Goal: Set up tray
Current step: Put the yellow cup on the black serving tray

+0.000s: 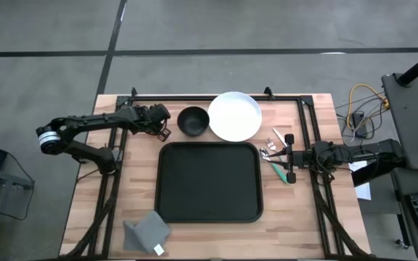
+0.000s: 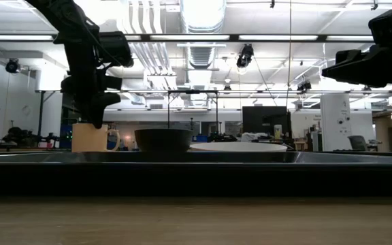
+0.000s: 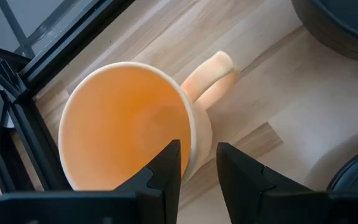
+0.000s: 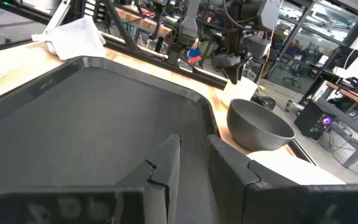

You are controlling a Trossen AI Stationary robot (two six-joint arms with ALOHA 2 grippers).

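The black tray (image 1: 209, 181) lies flat in the middle of the table, with nothing on it. A tan mug (image 3: 123, 124) stands upright near the far left edge, its handle (image 3: 210, 81) pointing toward the black bowl (image 1: 193, 121). My left gripper (image 3: 197, 168) hangs over the mug, open. One finger is over the mug's inside and the other is outside its rim. In the low view the fingertips (image 2: 97, 122) reach about rim height. My right gripper (image 1: 281, 156) waits open at the tray's right edge, beside the cutlery (image 1: 271, 148). My left gripper comes from above with its fingers on either side of the mug's rim (image 3: 194, 146), on the side near the handle. Whether either finger touches the wall, I cannot tell. The mug stands on the table.
A white plate (image 1: 234, 116) sits right of the bowl, beyond the tray's far edge. A folded grey napkin (image 1: 147, 230) lies near the tray's near left corner. A black metal frame (image 1: 216, 96) runs along the far and side edges of the table.
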